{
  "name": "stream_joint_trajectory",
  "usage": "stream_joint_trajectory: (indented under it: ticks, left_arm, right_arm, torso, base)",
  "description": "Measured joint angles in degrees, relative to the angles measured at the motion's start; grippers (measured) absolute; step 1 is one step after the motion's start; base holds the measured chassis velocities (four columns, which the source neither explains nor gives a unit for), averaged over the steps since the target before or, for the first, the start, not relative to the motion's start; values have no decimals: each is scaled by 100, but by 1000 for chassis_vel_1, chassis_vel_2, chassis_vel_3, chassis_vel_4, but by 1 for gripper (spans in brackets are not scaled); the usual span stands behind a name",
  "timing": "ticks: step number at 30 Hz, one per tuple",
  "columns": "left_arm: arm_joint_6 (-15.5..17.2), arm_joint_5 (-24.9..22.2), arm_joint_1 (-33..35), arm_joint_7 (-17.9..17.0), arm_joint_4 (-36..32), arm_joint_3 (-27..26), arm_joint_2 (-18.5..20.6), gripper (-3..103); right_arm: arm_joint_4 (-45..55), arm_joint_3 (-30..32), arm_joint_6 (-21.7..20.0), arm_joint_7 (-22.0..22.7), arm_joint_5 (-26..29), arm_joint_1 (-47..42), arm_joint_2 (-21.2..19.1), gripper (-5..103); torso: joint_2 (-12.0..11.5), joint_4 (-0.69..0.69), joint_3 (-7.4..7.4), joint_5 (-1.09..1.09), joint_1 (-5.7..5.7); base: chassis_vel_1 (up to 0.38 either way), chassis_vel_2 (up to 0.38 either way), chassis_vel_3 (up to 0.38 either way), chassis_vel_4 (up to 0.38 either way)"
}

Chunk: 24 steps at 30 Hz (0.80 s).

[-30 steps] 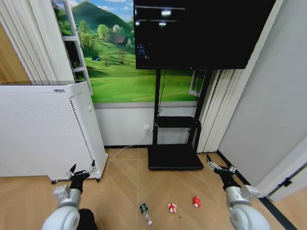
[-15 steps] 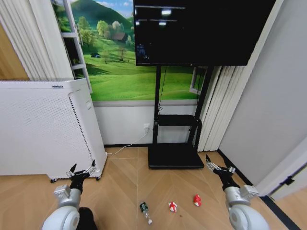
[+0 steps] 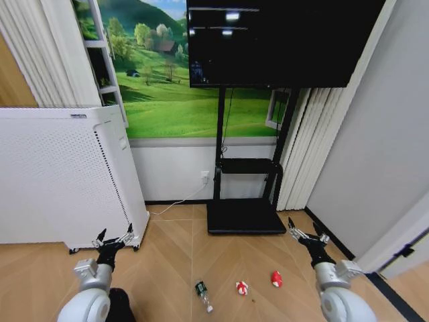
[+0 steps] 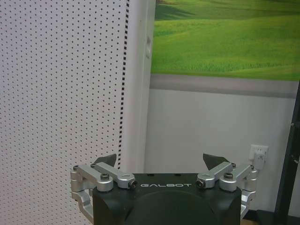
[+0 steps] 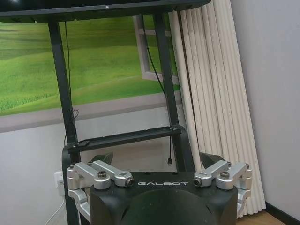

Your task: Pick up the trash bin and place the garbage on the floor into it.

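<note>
Room: you faced the wall mural (image 3: 167,100) and TV stand (image 3: 246,218) over herringbone floor (image 3: 167,268) | garbage: bottle (image 3: 202,295), wrapper (image 3: 241,289), red piece (image 3: 276,279) lay in a row at lower centre | trash bin (image 3: 120,306) sat at bottom left edge | left claw (image 3: 112,240) spread, lower left | right claw (image 3: 303,235) spread, lower right, both empty.

A home-like living room: herringbone parquet floor (image 3: 167,255), television on stand (image 3: 281,43), landscape mural (image 3: 167,100), pleated curtains (image 3: 312,154).

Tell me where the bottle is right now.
In the head view, the bottle lies on the floor, low and centre, left of the wrapper, between both raised grippers.
</note>
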Motion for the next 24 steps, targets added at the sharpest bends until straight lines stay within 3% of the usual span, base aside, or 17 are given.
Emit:
stream_joint_trajectory:
  ticks: [24]
  left_arm:
    - [0,12,-18,15,25,-26,-19,100]
  right_arm:
    - [-13,-10,-16,3,-9,23,1,100]
  torso:
    - [-554,0,-371,0,-183]
  base:
    - [0,0,0,0]
